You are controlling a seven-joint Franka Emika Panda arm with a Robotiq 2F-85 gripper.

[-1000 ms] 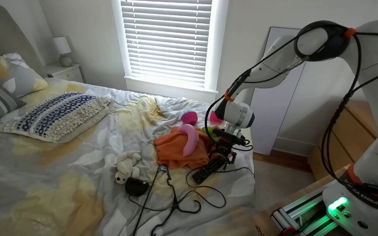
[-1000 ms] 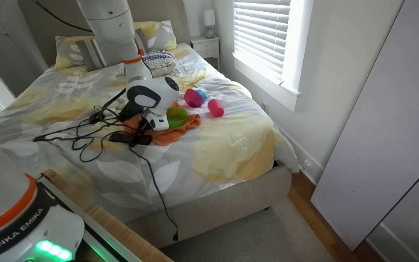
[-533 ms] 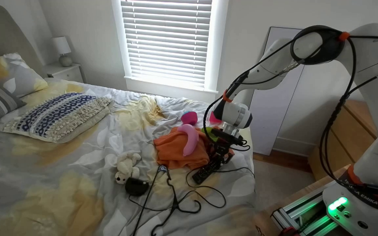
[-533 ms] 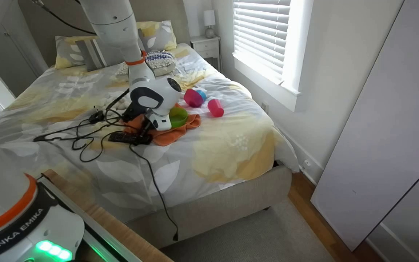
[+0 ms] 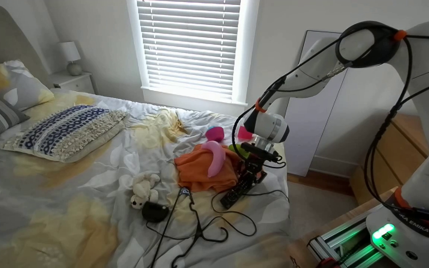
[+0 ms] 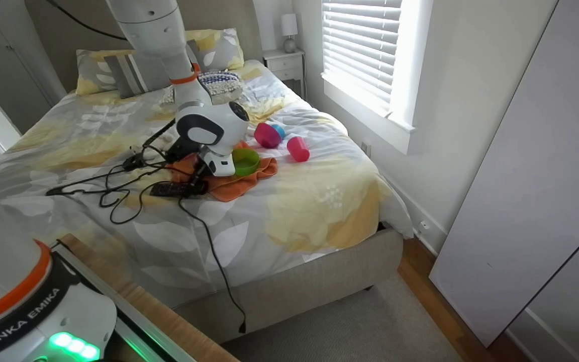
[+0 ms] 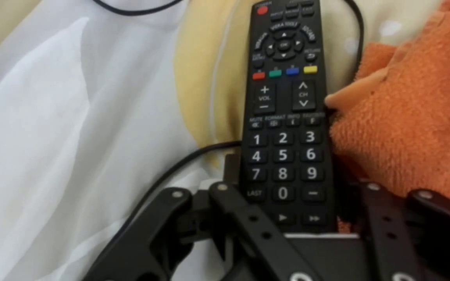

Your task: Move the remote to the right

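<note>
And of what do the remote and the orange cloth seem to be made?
The remote: probably rigid plastic, black and fairly matte, judging by its straight edges and low shine. The orange cloth: likely terry towelling, dull and fuzzy, as its nubbly pile shows in the wrist view; fibre unclear.

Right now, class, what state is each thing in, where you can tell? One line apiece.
Remote: gripped, buttons facing up
End effector: closed on the remote
Orange cloth: rumpled
Blinds: lowered
Nightstand drawers: shut
Lamp: looks unlit
Robot base lights: lit green
Cable plug: dangling free, unplugged
</note>
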